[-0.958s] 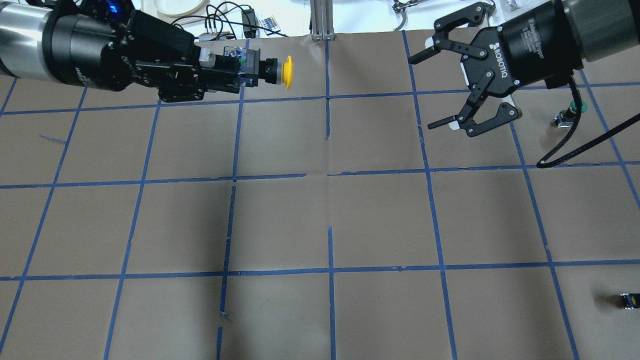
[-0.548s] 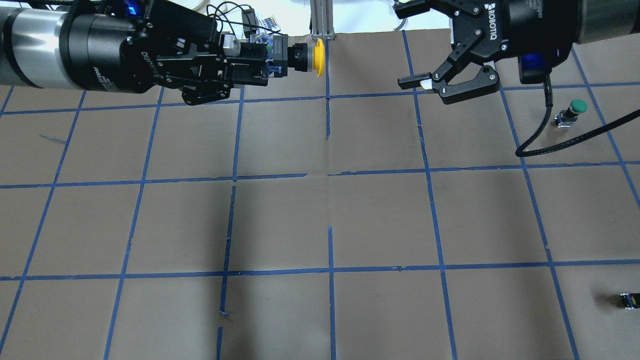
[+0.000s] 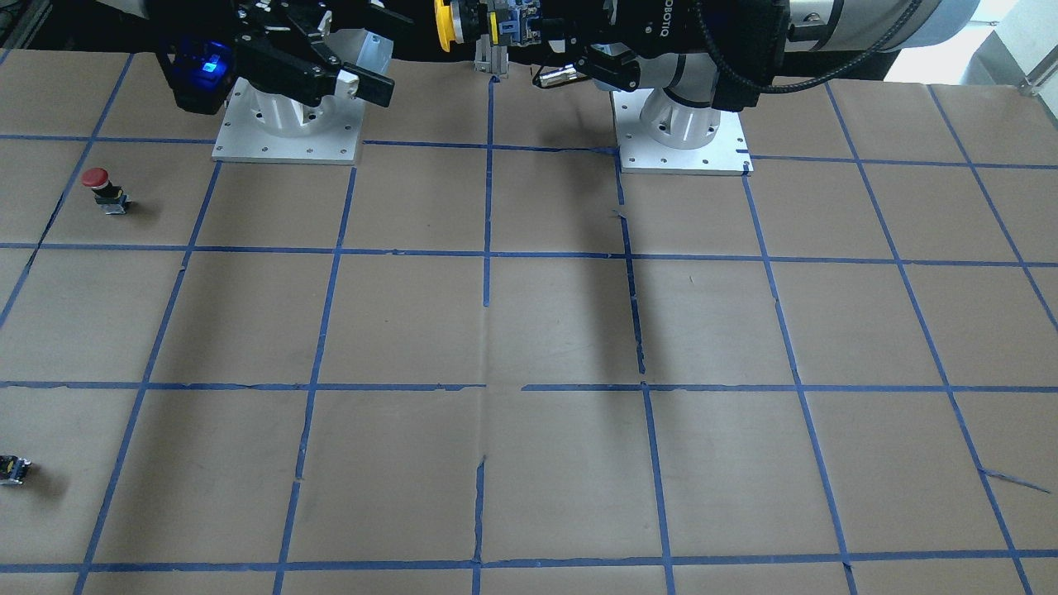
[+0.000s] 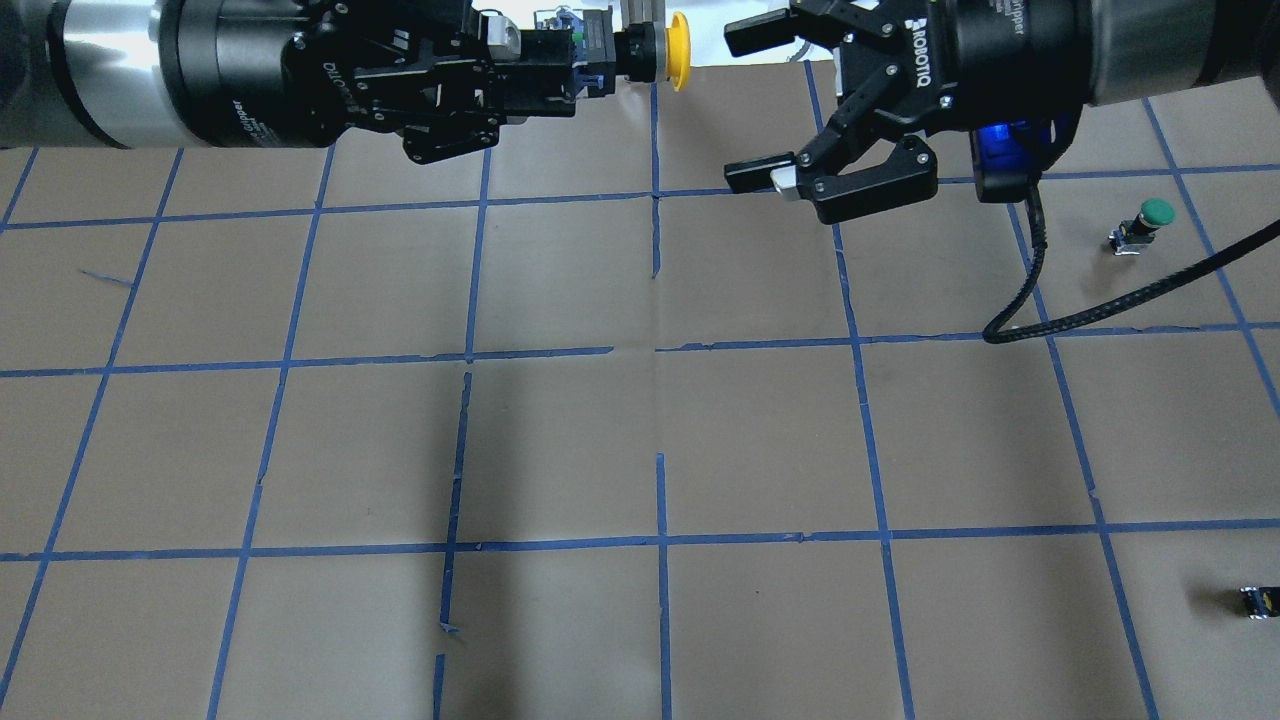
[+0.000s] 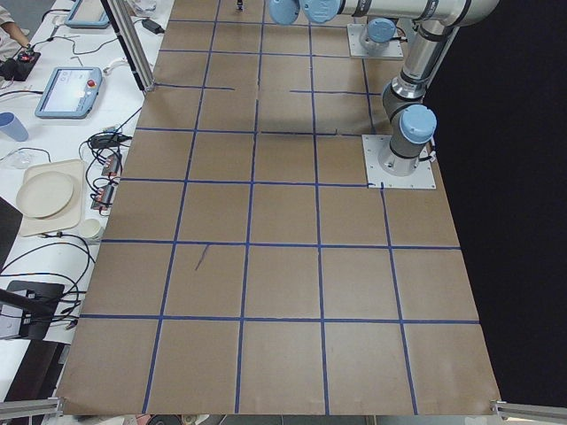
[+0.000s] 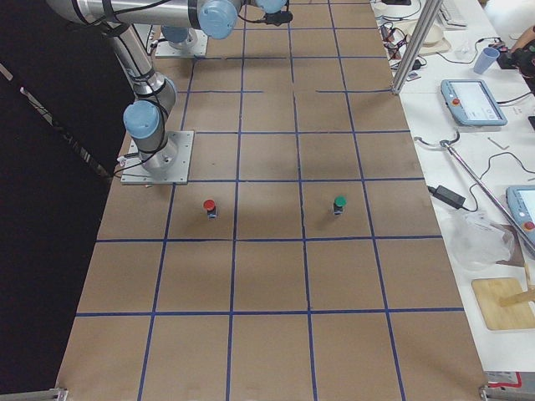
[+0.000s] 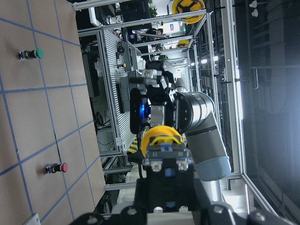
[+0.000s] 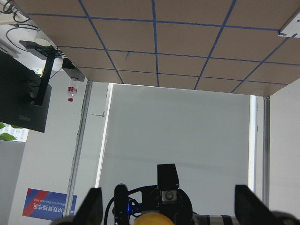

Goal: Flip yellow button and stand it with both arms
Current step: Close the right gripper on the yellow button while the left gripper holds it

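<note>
The yellow button is held level in the air over the far middle of the table, yellow cap pointing at my right gripper. My left gripper is shut on its black-and-grey body. It also shows in the front view and the left wrist view. My right gripper is open, just right of the cap and apart from it, jaws spread wide. In the right wrist view the cap sits low between the open fingers.
A green-capped button stands at the far right, under the right arm's cable. A red-capped button stands near the right arm's base plate. Its black-yellow body shows at the right edge of the top view.
My left gripper carried the yellow button right and farther back. My right gripper swung left toward the cap and stayed open. The gap between the two has narrowed.
</note>
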`<move>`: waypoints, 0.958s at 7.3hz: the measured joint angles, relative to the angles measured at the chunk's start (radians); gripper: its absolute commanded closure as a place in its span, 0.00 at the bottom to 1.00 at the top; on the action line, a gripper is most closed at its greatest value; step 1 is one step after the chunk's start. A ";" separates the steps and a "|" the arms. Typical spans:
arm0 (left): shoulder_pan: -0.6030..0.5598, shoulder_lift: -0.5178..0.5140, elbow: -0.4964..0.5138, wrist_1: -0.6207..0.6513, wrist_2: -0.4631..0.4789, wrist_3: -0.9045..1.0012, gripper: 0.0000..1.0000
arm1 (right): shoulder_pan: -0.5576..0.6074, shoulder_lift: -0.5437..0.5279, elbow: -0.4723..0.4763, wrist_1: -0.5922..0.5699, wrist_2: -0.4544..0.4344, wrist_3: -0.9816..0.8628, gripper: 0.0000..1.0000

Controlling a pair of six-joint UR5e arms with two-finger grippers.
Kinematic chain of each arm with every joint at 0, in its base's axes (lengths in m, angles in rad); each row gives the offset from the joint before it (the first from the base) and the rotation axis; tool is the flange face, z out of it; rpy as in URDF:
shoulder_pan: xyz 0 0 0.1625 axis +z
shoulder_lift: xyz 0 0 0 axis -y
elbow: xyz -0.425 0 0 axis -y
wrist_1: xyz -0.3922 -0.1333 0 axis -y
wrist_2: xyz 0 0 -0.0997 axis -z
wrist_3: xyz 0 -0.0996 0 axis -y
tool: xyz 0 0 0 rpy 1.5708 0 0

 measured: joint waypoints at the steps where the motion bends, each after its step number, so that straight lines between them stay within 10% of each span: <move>1: -0.006 0.000 0.001 0.013 -0.018 -0.026 0.92 | 0.012 -0.010 0.000 0.000 0.000 0.010 0.00; 7: -0.011 0.007 0.003 0.019 -0.071 -0.088 0.92 | 0.012 0.011 -0.017 -0.088 0.074 0.100 0.01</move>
